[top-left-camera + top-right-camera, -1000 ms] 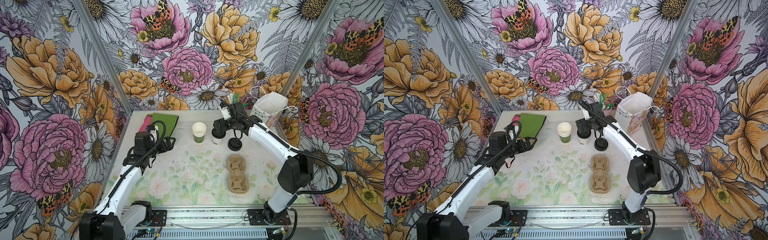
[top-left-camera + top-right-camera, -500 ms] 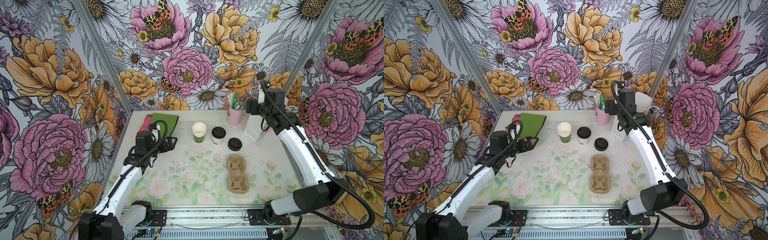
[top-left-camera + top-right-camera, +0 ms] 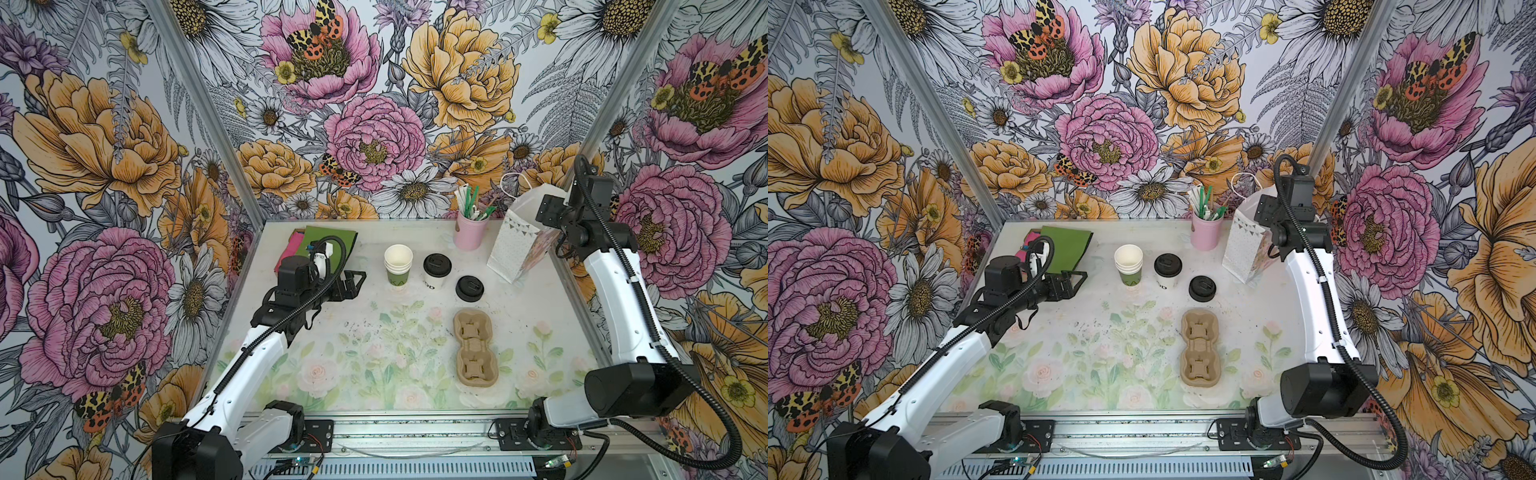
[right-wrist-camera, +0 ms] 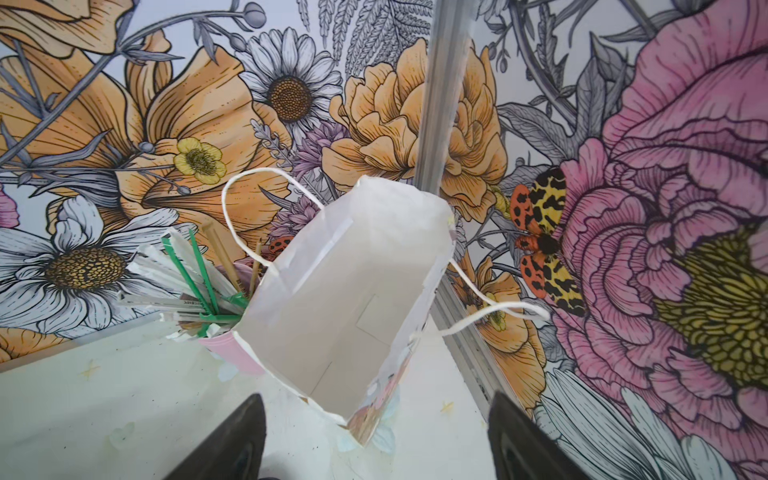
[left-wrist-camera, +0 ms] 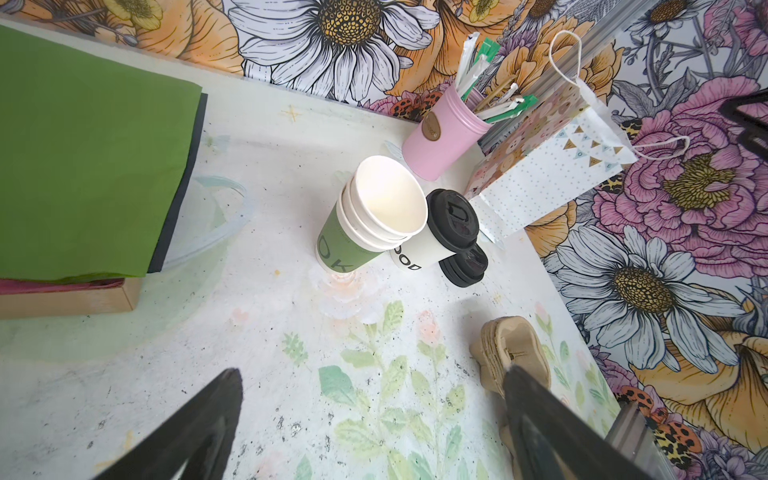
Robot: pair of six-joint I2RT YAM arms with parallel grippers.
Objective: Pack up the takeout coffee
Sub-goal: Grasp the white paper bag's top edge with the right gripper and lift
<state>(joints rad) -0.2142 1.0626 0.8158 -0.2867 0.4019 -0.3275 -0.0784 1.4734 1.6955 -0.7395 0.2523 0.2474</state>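
Observation:
The takeout coffee (image 3: 436, 270) (image 3: 1168, 270), a white cup with dark lettering and a black sip lid, stands upright on the table beside a stack of lidless cups; the left wrist view shows the coffee (image 5: 440, 237) too. A white paper bag (image 3: 515, 243) (image 3: 1245, 245) stands open at the back right. My right gripper (image 4: 378, 397) hovers over the bag (image 4: 345, 299), open and empty, looking into its bare inside. My left gripper (image 3: 353, 282) (image 5: 374, 374) is open and empty, well above the table to the left of the cups.
A stack of green-and-white cups (image 3: 398, 264) and loose black lids (image 3: 469, 287) flank the coffee. A brown pulp cup carrier (image 3: 473, 347) lies in front. A pink cup of stirrers (image 3: 469, 232) stands against the bag. Green paper (image 3: 328, 243) lies back left.
My right arm has swung from beside the coffee to the back right corner, above the bag. The coffee stays on the table. The left arm has moved only a little.

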